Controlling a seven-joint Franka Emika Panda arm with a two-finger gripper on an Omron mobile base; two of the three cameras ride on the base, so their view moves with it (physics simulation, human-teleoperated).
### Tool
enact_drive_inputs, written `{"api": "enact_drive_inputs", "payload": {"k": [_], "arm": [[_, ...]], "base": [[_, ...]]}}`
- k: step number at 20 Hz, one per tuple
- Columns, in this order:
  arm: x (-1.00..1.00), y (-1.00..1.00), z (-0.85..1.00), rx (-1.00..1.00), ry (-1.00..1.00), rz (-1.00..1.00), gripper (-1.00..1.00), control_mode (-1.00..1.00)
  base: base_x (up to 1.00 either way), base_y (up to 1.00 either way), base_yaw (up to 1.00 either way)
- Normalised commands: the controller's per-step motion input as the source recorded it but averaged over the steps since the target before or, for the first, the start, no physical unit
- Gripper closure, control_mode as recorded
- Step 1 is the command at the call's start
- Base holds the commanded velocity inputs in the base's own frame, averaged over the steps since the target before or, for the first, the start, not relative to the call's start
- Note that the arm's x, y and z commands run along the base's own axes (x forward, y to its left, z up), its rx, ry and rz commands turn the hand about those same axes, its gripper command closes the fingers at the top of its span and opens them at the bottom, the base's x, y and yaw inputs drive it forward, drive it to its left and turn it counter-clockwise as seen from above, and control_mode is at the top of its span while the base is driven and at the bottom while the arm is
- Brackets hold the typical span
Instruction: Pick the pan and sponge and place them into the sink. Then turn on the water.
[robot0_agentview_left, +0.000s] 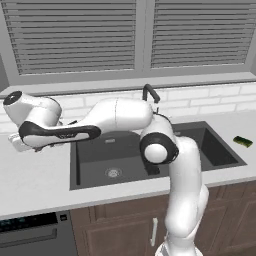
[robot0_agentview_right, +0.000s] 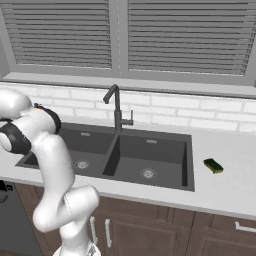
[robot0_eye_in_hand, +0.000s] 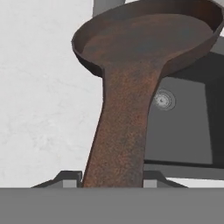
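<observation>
**Since the pan's already hanging off my gripper by the handle, here's how it feels**

While my gripper (robot0_eye_in_hand: 112, 186) is clamped on the near end of the pan's handle, the pan (robot0_eye_in_hand: 144, 41) sticks out in front of the hand, with the bowl partly over the white counter (robot0_eye_in_hand: 39, 109) and partly over the edge of the sink (robot0_eye_in_hand: 183, 131). One drain (robot0_eye_in_hand: 164, 100) shows just below the bowl's rim in the hand view.

My take on handling: it looks like rigid cast metal, rusty-brown and rough, so I'd guess it's not slippery. Nothing soft or fragile here. The catch is leverage. I'm holding the far end of a long straight handle, so all the bowl's weight hangs out front and wants to droop or twist between my fingers. A grip closer to the bowl would be steadier, but I'd just move slowly and keep it level.

The sponge (robot0_agentview_left: 243, 141) sits on the counter right of the sink, well apart from me. That one should be light and squishy: pinch across the short sides.
</observation>
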Motion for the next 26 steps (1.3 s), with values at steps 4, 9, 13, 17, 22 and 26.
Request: {"api": "enact_drive_inputs", "payload": {"k": [4, 9, 13, 17, 22, 26], "arm": [[-0.22, -0.97, 0.00, 0.33, -0.06, -0.03, 1.00, -1.00], [-0.03, -0.80, 0.00, 0.26, 0.00, -0.16, 1.00, -1.00], [-0.02, -0.36, 0.09, 0.02, 0.03, -0.06, 1.00, -1.00], [0.00, -0.54, 0.36, 0.07, 0.22, 0.00, 1.00, -1.00], [0.00, -0.46, 0.37, 0.09, 0.29, 0.00, 1.00, -1.00], [-0.01, -0.23, 0.04, -0.04, 0.14, 0.00, 1.00, -1.00]], "base": [[0.00, 0.00, 0.00], [0.00, 0.00, 0.00], [0.00, 0.00, 0.00], [0.00, 0.00, 0.00], [0.00, 0.00, 0.00], [0.00, 0.00, 0.00]]}}
